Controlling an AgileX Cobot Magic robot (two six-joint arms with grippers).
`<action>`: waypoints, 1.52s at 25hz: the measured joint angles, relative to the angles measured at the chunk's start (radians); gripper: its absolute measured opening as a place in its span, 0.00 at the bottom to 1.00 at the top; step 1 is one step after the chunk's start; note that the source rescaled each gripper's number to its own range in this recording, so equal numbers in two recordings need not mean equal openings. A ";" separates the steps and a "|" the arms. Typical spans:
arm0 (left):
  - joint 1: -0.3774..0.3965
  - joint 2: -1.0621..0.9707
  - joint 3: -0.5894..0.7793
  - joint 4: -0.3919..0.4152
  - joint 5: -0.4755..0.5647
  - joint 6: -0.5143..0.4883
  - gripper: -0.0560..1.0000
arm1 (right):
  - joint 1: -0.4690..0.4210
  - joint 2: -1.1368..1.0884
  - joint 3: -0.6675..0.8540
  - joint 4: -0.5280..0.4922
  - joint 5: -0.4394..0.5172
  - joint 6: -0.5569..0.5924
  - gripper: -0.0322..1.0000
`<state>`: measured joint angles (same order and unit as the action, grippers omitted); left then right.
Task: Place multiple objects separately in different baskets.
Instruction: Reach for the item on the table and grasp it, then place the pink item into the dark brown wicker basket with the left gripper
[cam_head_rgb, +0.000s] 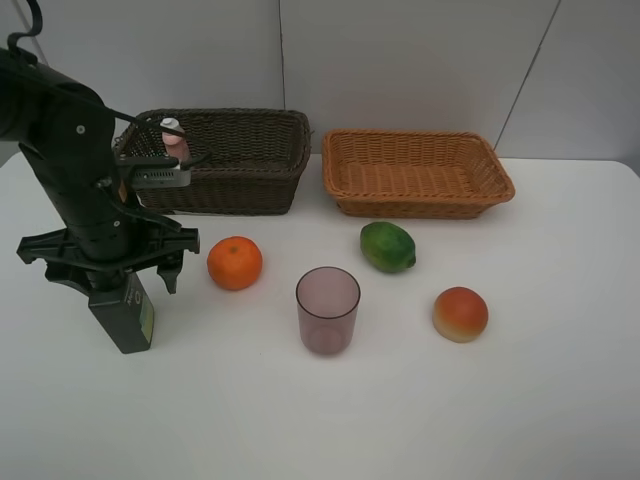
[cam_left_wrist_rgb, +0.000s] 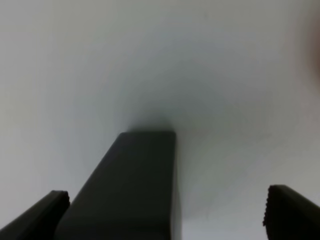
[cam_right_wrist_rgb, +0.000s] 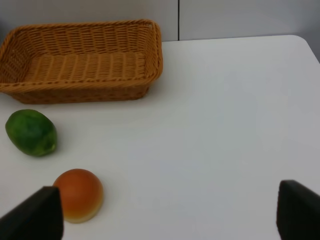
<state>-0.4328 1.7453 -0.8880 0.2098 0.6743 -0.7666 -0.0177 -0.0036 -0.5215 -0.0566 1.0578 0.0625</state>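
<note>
My left gripper (cam_head_rgb: 112, 272) is open and straddles the top of the upright dark green pump bottle (cam_head_rgb: 124, 312). In the left wrist view the bottle (cam_left_wrist_rgb: 135, 185) stands between the fingers (cam_left_wrist_rgb: 42, 215), close to one finger and apart from the other. The pink white-capped bottle (cam_head_rgb: 172, 138) is in the dark brown basket (cam_head_rgb: 250, 160). The orange (cam_head_rgb: 235, 263), purple cup (cam_head_rgb: 327, 309), green fruit (cam_head_rgb: 387, 246) and peach-like fruit (cam_head_rgb: 460, 313) are on the table. The tan basket (cam_head_rgb: 415, 172) holds nothing. My right gripper (cam_right_wrist_rgb: 170, 205) is open and empty, high above the table, away from the peach-like fruit (cam_right_wrist_rgb: 79, 194) and green fruit (cam_right_wrist_rgb: 31, 132).
The white table (cam_head_rgb: 500, 420) extends to the front and right. The two baskets stand side by side at the back, near the wall. The left arm's body (cam_head_rgb: 70, 160) rises in front of the dark basket's left end. The tan basket (cam_right_wrist_rgb: 82, 62) also shows in the right wrist view.
</note>
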 joint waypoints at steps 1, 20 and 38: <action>0.000 -0.001 0.005 0.003 -0.008 0.000 0.97 | 0.000 0.000 0.000 0.000 0.000 0.000 0.79; 0.002 -0.014 0.027 0.032 -0.030 -0.011 0.54 | 0.000 0.000 0.000 0.000 0.000 0.000 0.79; 0.002 -0.014 0.027 0.031 -0.024 -0.012 0.54 | 0.000 0.000 0.000 0.000 0.000 0.000 0.79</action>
<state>-0.4309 1.7311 -0.8606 0.2412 0.6503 -0.7788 -0.0177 -0.0036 -0.5215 -0.0566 1.0578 0.0625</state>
